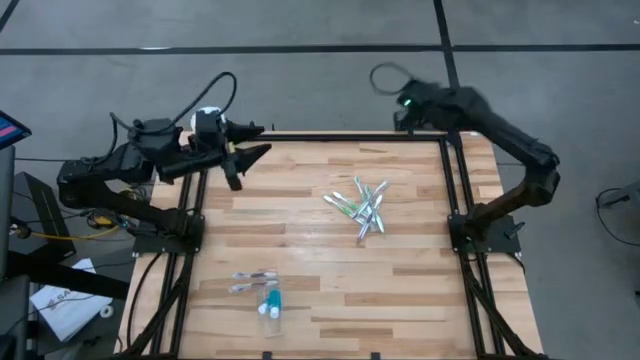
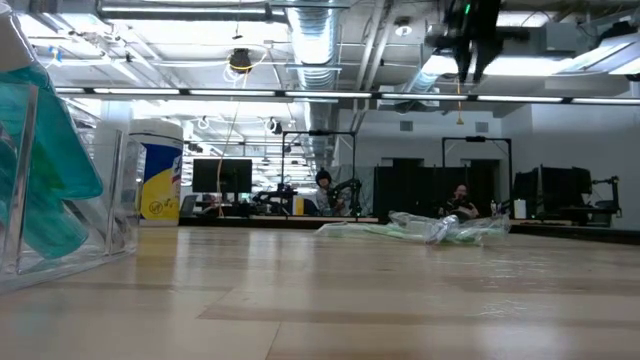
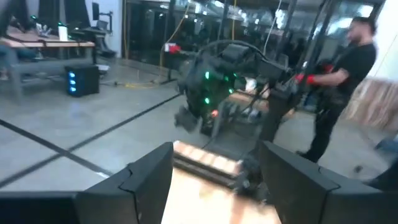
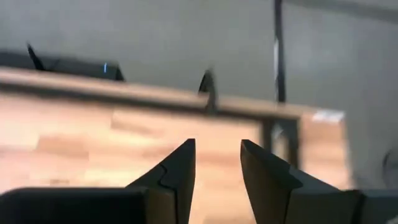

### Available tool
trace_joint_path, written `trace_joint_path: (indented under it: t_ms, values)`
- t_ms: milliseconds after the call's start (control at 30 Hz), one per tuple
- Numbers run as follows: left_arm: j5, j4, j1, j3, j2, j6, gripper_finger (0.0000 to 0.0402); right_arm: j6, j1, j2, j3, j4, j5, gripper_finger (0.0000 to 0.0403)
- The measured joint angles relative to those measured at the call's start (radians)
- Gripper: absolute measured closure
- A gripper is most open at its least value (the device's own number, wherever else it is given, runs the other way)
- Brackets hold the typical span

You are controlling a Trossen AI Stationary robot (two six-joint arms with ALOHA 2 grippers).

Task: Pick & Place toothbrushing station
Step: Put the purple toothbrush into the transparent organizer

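Mid-table, right of centre, lies the pile of toothbrushes (image 1: 362,207), a loose crossed heap with no single axis, most handles running roughly from the far-left side toward the near-right side in the high view; in the low view it shows as a pale tangle (image 2: 420,229) flat on the table (image 1: 300,300). Near the front edge, left of centre, sit two more brushes (image 1: 252,281) lying crosswise, with the teal-and-white tubes (image 1: 270,301) just beside them on the near side. The see-through holder (image 2: 60,180) fills the low view's left edge, close to that camera; the high view doesn't clearly show it. Left gripper (image 1: 250,155) hovers over the far-left corner of the table, fingers spread wide and empty, aimed toward the right arm. Right gripper (image 4: 217,171) is up at the far-right edge, fingers apart at a narrow gap, holding nothing, well apart from everything. My read: the heap lies nearer the right arm, toward the front and inward from its claw; the front brushes and tubes are on the left arm's side. Nothing picked yet.
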Motion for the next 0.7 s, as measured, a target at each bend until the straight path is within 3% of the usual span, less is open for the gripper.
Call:
trace_joint_path:
  t_ms: [133, 300, 467, 700]
  values:
    - [0.010, -0.029, 0.069, -0.001, 0.010, 0.018, 0.0172, 0.131, 0.053, 0.006, -0.251, 0.197, -0.142, 0.0285]
    - [0.144, -0.023, 0.146, 0.001, 0.004, 0.020, 0.0175, 0.362, 0.135, 0.008, -0.546, 0.522, -0.301, 0.0285]
    - [0.265, -0.045, 0.193, 0.001, 0.004, 0.020, 0.0176, 0.567, 0.241, 0.006, -0.675, 0.482, -0.360, 0.0284]
    - [0.322, -0.076, 0.219, -0.019, 0.010, 0.019, 0.0176, 0.721, 0.363, -0.006, -0.733, 0.544, -0.361, 0.0284]
